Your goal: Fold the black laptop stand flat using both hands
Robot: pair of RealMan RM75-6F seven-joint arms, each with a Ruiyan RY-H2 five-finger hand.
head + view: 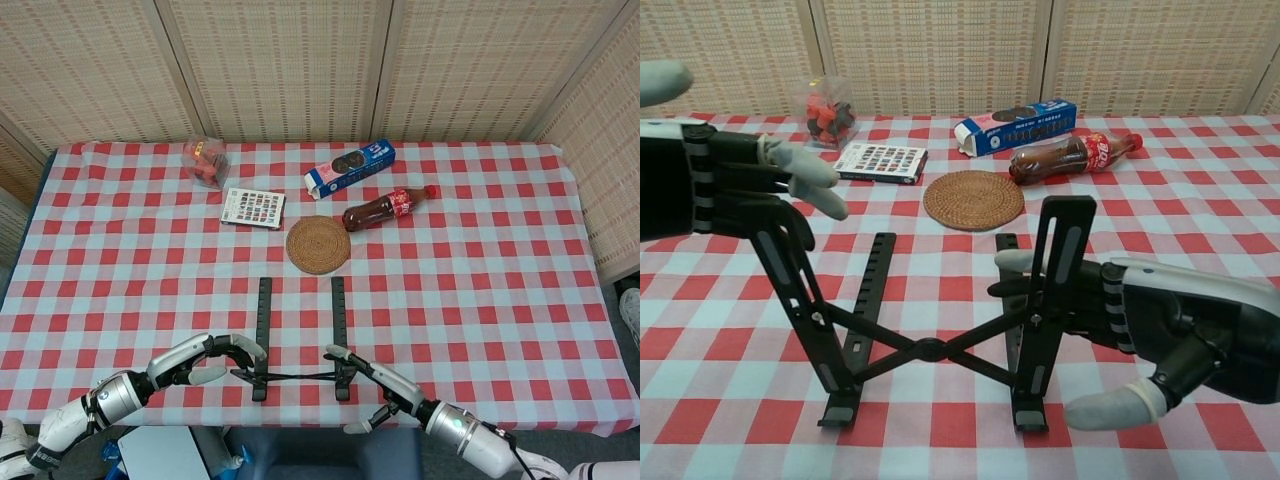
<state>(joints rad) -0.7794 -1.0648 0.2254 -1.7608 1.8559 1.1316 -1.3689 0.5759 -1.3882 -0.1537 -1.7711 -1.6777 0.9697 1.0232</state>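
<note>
1. Surface [500, 290]: checked cloth; carries the stand at its near edge, midway between both arms, so each side has its own reach.
2. Stand [930, 345]: black, unfolded, its two uprights raised and cross-braced; not yet flat.
3. Left robot hand [735, 190]: fingers curled about the top of the left upright, gripping it.
4. Right robot hand [1160, 330]: fingers spread, fingertips touching the right upright at about mid-height; no closed grip visible.
</note>
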